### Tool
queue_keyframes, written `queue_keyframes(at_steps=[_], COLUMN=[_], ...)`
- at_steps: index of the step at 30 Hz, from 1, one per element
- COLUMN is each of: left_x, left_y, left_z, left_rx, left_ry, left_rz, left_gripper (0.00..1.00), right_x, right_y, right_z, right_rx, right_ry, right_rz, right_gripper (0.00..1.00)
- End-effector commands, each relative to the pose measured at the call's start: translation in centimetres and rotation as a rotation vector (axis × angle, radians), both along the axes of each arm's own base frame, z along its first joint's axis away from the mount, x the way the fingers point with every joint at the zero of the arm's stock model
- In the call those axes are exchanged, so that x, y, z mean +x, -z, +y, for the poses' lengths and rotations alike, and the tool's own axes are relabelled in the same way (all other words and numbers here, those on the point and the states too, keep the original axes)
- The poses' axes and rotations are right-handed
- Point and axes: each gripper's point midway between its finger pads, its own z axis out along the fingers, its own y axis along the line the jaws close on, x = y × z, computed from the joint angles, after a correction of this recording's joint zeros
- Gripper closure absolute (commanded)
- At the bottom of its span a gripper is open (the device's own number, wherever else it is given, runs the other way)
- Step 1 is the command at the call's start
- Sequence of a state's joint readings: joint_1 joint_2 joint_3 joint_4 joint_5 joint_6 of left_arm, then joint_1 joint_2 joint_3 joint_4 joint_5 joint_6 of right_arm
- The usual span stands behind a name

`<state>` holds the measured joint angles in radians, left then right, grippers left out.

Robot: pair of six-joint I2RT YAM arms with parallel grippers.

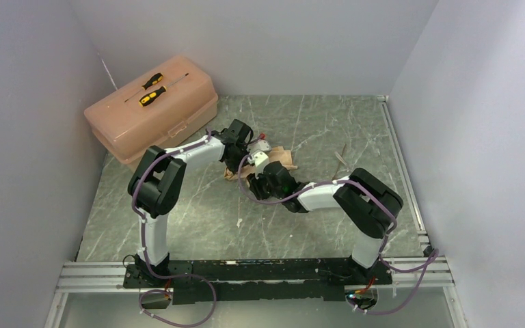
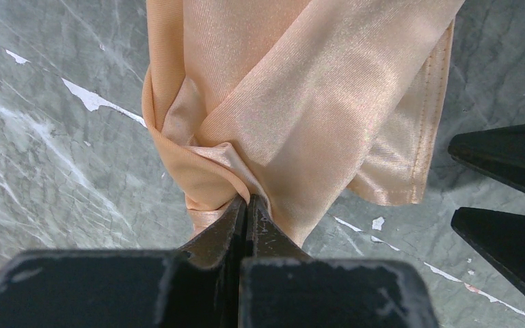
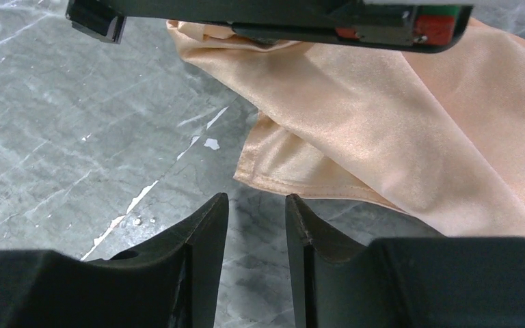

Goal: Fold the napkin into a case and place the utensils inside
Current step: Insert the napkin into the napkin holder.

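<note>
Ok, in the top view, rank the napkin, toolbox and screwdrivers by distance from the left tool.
1. The napkin, pinched in the left tool.
2. The toolbox, back and to its left.
3. The screwdrivers, on the toolbox lid, farther back left.

- No legible text, label, brand name, number or sign in any of the three views.
- Toolbox lid and screwdrivers: any markings are too small to read.
</note>
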<state>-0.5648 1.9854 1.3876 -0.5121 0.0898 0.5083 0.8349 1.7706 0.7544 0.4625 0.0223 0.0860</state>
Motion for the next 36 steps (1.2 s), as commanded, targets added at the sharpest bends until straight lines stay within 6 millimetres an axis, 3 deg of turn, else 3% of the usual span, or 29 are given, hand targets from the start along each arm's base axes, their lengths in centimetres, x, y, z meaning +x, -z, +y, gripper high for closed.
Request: queue_keyframes(at_steps=[1,6,16,20,25,30,36], left_x=[-2.7,-2.7,-2.8,-2.8,-2.8,-2.7,-2.6], left_y=[2.8,2.8,3.0,2.9,3.0,2.8,2.6], left_z=[1.4,1.2,1.2,1.0,1.1,1.0,0.9], left_rx=[0.038,0.035,0.034,0.030,0.033,0.024,0.018], left_ry=[-0.015,-0.012,-0.009,-0.010,-0.005,-0.009,-0.018], left_rz=[0.128,0.138,0.145,0.146,0.141,0.139,0.133], left_gripper=[0.97,0.97,0.97,0.97,0.97,0.97,0.97], right_x=[1.4,2.0,2.9,3.1,2.1,0.5,-0.5], right_y=[-3.1,-1.5,-0.4,1.2,3.0,3.7,2.0], right_z=[0.5,-0.2,1.2,1.5,1.5,1.9,3.8], right_rx=[0.041,-0.054,-0.103,-0.132,-0.139,-0.101,-0.001], right_ry=[0.011,0.001,-0.026,-0.020,-0.033,-0.068,-0.135], right_rz=[-0.097,-0.112,-0.123,-0.079,-0.003,0.070,0.094], right_gripper=[0.58,0.56,0.54,0.55,0.70,1.00,1.00])
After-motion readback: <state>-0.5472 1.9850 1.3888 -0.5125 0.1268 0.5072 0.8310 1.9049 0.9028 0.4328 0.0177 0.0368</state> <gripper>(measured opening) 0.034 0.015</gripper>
